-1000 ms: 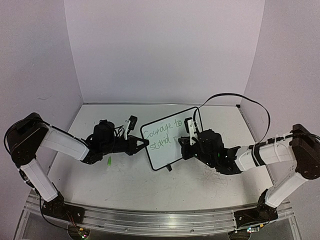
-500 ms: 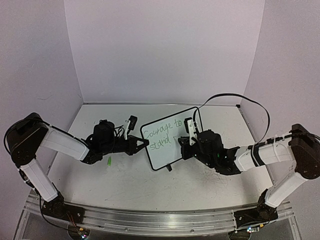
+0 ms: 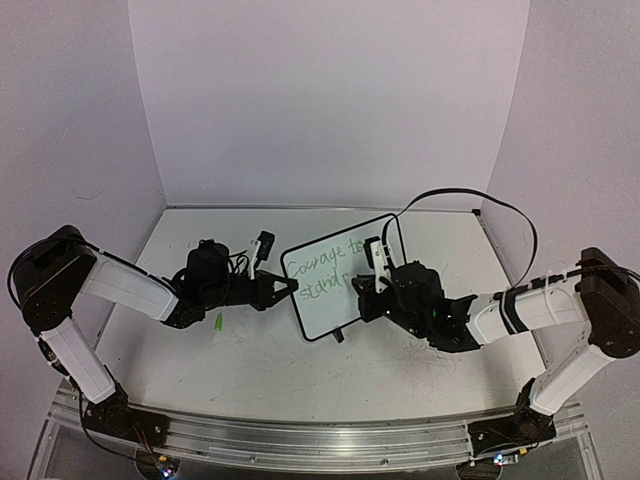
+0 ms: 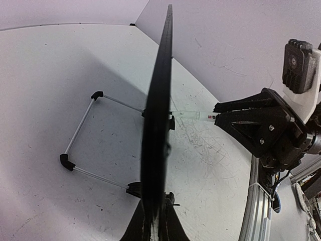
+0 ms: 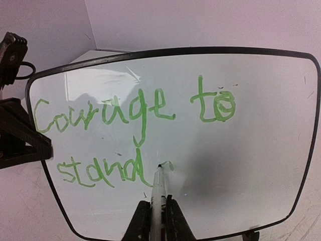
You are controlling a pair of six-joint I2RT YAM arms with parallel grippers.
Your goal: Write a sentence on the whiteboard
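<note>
The high camera looks down from the near side over the whole table (image 3: 250, 370), while both wrist cameras sit close to the whiteboard (image 3: 325, 305), left edge-on, right facing its front.

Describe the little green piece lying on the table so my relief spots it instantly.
Find the whiteboard standing mid-table, held at its left edge by the left pincer. Follow that arm back: just nearside of its wrist lies a small green piece, the only loose coloured thing on the scuffed white tabletop.
</note>
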